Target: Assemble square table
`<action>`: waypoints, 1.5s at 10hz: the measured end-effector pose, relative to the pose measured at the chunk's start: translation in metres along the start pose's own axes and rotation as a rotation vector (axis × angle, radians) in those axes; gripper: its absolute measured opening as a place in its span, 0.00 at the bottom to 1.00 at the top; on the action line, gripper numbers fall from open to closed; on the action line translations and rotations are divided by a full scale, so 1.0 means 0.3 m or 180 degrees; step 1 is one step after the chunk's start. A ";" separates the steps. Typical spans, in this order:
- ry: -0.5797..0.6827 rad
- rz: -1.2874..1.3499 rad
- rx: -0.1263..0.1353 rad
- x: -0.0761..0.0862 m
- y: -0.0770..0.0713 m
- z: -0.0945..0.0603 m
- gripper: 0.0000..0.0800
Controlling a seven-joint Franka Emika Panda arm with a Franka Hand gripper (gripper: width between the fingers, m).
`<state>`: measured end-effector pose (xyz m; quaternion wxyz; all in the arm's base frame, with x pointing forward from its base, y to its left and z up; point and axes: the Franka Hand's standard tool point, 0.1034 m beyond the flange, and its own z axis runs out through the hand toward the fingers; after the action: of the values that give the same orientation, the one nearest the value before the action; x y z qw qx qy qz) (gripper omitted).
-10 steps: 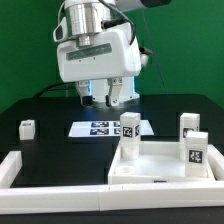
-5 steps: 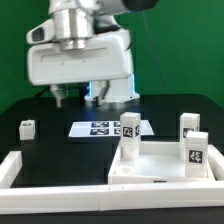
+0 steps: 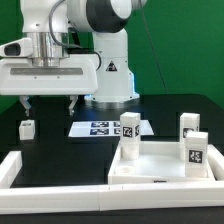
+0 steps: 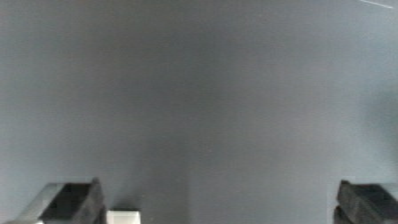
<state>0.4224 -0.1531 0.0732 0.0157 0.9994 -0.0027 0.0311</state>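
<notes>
The square table panel lies at the exterior view's right with three white tagged leg blocks standing on it: one at its far left corner, one at the far right and one at the near right. A fourth leg block lies loose on the black table at the exterior view's left. My gripper hangs open and empty above that block, not touching it. In the wrist view my gripper is wide open, and the loose leg block shows by one fingertip.
The marker board lies flat in the middle, behind the panel. Long white border bars run along the near edge and the near left corner. A green backdrop stands behind the table.
My arm has swung toward the exterior view's left, from above the marker board to above the loose leg block. The gripper has stayed open and empty.
</notes>
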 end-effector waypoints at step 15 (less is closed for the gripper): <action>-0.2832 -0.0495 0.0109 -0.246 0.254 0.121 0.81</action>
<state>0.3505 -0.2302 0.0348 -0.0013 0.9129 0.0664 -0.4027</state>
